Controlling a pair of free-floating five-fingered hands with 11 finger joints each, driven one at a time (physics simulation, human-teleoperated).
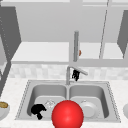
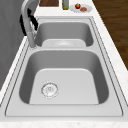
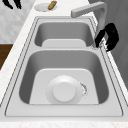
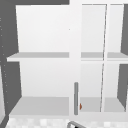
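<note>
At sink back: right hand (image 3: 108,37) open beside faucet (image 3: 86,9) post (no grip) | no water seen yet | left hand (image 1: 37,110) by front of left basin (image 1: 37,92), grip hard to tell | white plate (image 3: 64,91) lying in right basin (image 3: 28,70) | big red ball (image 1: 67,115) blocking front | plate with brown food on counter, far left

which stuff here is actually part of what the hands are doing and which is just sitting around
In hand:
- right hand beside the faucet
- left hand by the left basin

Lying about:
- white plate in the right basin
- red ball
- plate with brown food on the left counter
- small plate with a red fruit
</note>
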